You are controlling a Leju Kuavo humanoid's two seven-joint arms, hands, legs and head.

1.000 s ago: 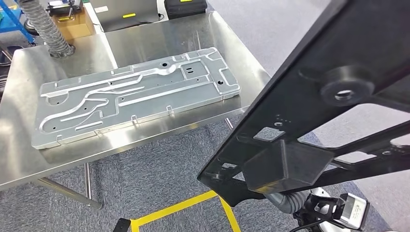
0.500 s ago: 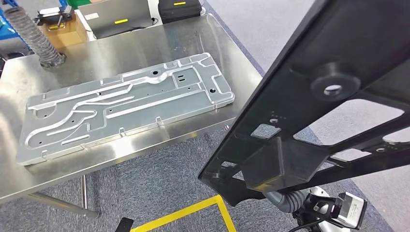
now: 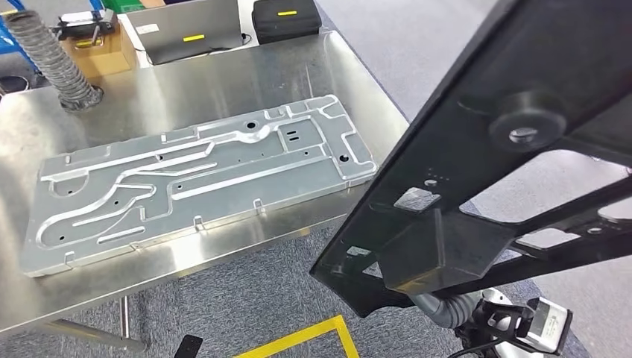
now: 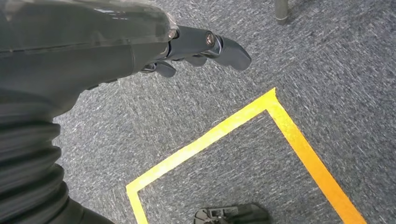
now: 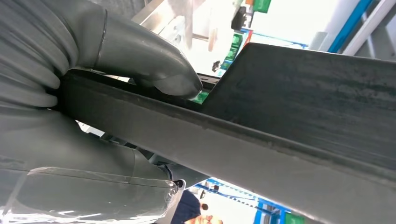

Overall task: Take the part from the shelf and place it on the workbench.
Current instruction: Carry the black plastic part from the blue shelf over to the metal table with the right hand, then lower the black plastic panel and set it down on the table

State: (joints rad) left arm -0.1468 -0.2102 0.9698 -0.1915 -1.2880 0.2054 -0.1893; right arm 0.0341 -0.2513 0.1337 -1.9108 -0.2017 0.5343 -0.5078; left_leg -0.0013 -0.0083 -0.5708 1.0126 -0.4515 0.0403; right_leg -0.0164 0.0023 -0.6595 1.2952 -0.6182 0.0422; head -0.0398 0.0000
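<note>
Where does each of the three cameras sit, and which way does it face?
Head view: high on the body, looking down at the steel workbench and the black part.
Left wrist view: behind the left hand, facing carpet and yellow tape.
Right wrist view: behind the right hand, which grips the part's edge.
Shared: black part; yellow tape.

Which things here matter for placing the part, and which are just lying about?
Job:
black part, held up beside the table
right hand, gripping its edge
steel workbench

Lying about:
machined aluminium plate on the workbench
ribbed hose
laptop
black case
left hand, holding nothing
</note>
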